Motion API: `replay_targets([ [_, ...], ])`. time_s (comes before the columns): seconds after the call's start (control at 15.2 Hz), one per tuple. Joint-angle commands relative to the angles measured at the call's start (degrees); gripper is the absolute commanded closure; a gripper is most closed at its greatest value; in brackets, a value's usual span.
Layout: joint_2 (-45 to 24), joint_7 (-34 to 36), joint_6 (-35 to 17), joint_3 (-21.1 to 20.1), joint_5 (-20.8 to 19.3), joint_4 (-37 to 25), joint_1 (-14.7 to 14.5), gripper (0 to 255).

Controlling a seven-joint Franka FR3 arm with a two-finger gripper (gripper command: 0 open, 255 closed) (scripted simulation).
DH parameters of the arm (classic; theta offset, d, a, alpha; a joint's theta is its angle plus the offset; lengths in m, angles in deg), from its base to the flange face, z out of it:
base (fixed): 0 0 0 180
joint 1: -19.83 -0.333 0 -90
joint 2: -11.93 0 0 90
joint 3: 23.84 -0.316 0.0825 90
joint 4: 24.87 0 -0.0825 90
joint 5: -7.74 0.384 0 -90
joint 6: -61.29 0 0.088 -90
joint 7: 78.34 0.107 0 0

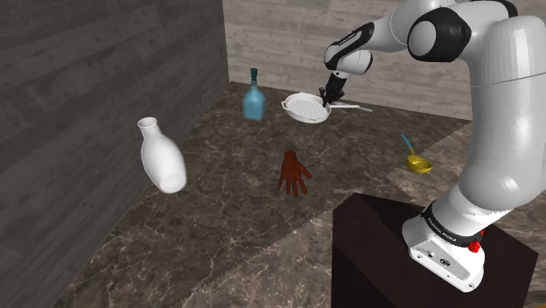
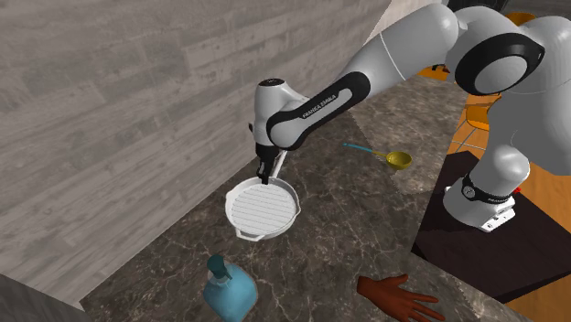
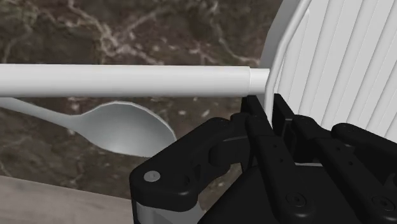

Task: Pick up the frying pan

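A dark veined stone counter (image 1: pixel 219 227) runs into the corner of two grey plank walls (image 1: pixel 96 61). The white Franka arm (image 1: pixel 494 131) rises from its black box stand (image 1: pixel 376 254) and stretches toward the far wall. A white vase (image 1: pixel 162 156) leans tilted near the side wall, well apart from the rest.

At the back of the counter sits the frying pan (image 1: pixel 306 108), white with a ridged floor. The black gripper (image 1: pixel 327 95) comes down on it from above, and the wrist view shows its fingers (image 3: pixel 254 111) pinching the pan's rim right where the long handle (image 3: pixel 127 81) joins. I cannot tell whether the pan is clear of the counter.

A blue bottle (image 1: pixel 254 98) stands just beside the pan. A reddish-brown model hand (image 1: pixel 294 172) lies mid-counter. Nearer the stand lies a yellow spoon (image 1: pixel 416 160) with a blue handle. A white spoon (image 3: pixel 124 127) lies on the stone beneath the pan's handle.
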Motion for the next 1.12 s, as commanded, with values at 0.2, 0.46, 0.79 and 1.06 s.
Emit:
replay_targets([
  [0.2, 1.89, 0.70, 1.96, 0.56, -0.72, -0.02, -0.29, 255],
  [0.46, 3.76, 1.41, 3.98, 1.08, -1.48, -0.23, -0.60, 255],
  [0.79, 5.92, 2.30, 6.62, 1.67, -2.41, -0.80, -0.93, 255],
  [1.06, 6.79, 2.68, 7.79, 1.90, -2.81, -1.15, -1.05, 255],
])
